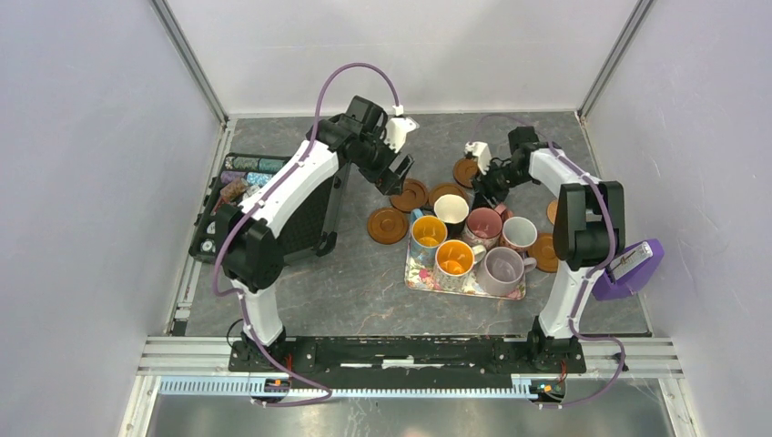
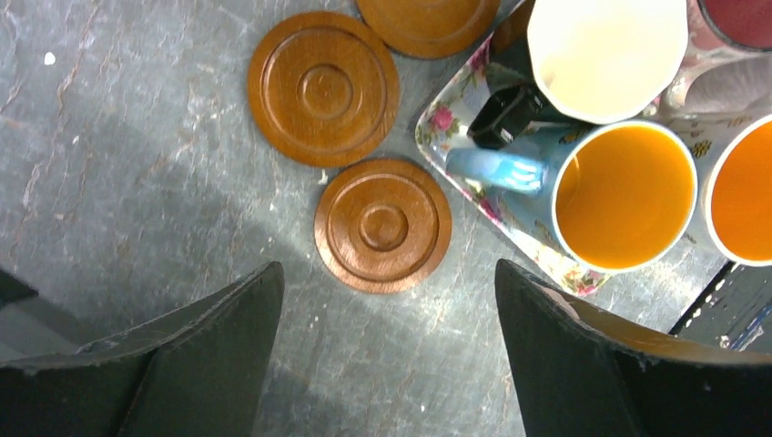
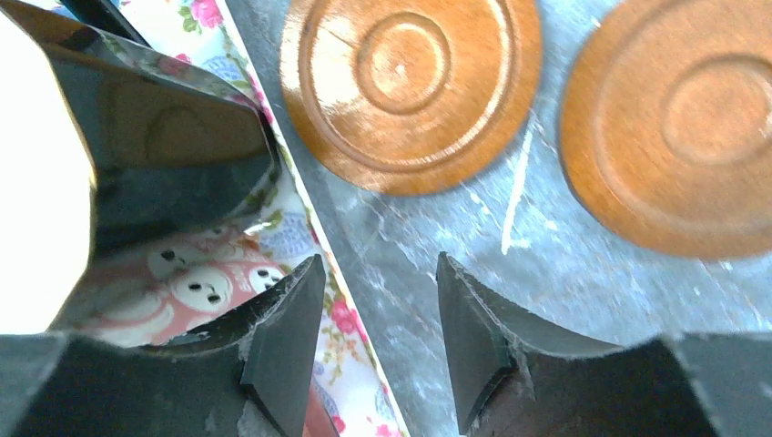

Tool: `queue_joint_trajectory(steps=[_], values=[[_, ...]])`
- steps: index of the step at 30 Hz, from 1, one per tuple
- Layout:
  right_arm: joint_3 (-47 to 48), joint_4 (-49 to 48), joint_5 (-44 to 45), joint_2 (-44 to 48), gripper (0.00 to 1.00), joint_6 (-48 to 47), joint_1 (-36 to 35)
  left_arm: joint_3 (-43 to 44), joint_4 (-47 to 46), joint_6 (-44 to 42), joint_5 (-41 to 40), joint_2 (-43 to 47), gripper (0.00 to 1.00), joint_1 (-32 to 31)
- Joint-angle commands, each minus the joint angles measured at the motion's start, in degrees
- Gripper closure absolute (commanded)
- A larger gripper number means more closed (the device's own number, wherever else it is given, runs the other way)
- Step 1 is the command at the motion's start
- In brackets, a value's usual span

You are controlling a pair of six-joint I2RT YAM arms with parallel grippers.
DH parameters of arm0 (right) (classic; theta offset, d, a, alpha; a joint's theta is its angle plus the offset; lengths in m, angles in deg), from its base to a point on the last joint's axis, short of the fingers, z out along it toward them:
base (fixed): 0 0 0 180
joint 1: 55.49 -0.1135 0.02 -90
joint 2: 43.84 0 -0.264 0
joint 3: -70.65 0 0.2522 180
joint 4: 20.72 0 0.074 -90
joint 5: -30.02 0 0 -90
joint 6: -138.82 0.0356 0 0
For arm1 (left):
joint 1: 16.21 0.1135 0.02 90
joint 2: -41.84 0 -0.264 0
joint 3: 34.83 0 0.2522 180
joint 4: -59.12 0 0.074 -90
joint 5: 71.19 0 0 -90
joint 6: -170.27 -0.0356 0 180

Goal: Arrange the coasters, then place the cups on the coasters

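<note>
Several cups stand on a floral tray (image 1: 421, 279): a black one with cream lining (image 1: 452, 211), a blue orange-lined one (image 1: 428, 232), a white orange-lined one (image 1: 455, 259), a pink one (image 1: 483, 225), a white-pink one (image 1: 519, 234) and a lilac one (image 1: 502, 269). Brown coasters (image 1: 388, 225) (image 1: 409, 194) (image 1: 446, 193) (image 1: 466, 171) lie behind and left of the tray, and another (image 1: 544, 252) lies to its right. My left gripper (image 2: 387, 266) hangs open above the coaster (image 2: 383, 225), holding nothing. My right gripper (image 3: 380, 259) is open over the tray's rim (image 3: 309, 218), empty, just short of a coaster (image 3: 410, 91).
An open black case of rolled, patterned items sits at the far left beside the left arm. A tan disc (image 1: 553, 211) shows partly behind the right arm. White walls close in the table on three sides. A purple device (image 1: 628, 269) hangs at the right.
</note>
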Motion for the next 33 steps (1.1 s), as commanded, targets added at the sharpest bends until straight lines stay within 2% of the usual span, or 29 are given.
queue_joint_trajectory(steps=[1,7,13,20,26,33], values=[[3.3,5.6,-2.2,2.5,0.44,2.1,4.4,4.9,-3.2,5.1,4.6,-5.2,0.12,-0.2],[1.5,5.5,-1.5,2.0,0.46,4.1,12.3,10.4,-6.3,12.9,7.7,-12.9,0.35,-0.2],[-0.4,4.2,-0.9,1.4,0.47,4.7,15.6,14.6,-9.7,18.0,7.2,-18.7,0.44,-0.2],[-2.7,7.1,2.0,1.0,0.47,0.4,16.1,17.7,-8.5,18.0,7.2,-24.3,0.56,-0.3],[-5.7,6.2,4.7,1.1,0.48,-1.3,16.1,16.7,-5.6,13.1,8.3,-25.8,0.60,-1.6],[-5.8,5.0,6.2,0.1,0.49,-0.9,16.4,15.3,-4.0,11.7,8.3,-27.4,0.62,-2.0]])
